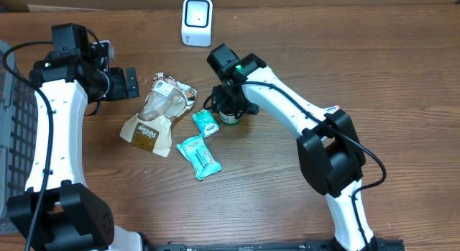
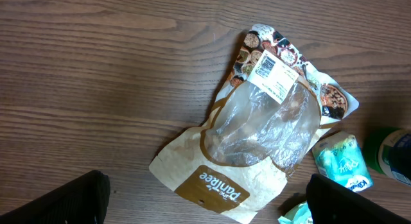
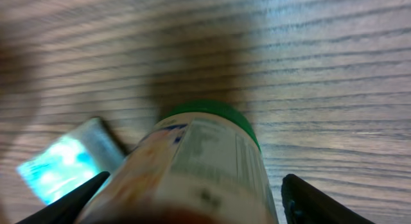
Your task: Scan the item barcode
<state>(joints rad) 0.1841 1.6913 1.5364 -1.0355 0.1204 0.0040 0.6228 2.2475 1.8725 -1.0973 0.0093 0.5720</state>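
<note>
Wood table (image 1: pixel 402 64) carries everything; a brown and clear bag (image 1: pixel 158 111) lies left of centre; the white scanner (image 1: pixel 197 21) stands at the far edge, well apart from the rest; two teal packets lie below the bag's right side, the larger (image 1: pixel 199 157) nearer, the smaller (image 1: pixel 205 124) just beside the green-capped bottle (image 3: pixel 205 153). Left gripper (image 1: pixel 129 83) hangs beside the bag, jaws wide and empty. Right gripper (image 1: pixel 228 106) straddles the bottle; I cannot tell whether its fingers (image 3: pixel 321 201) press on it.
</note>
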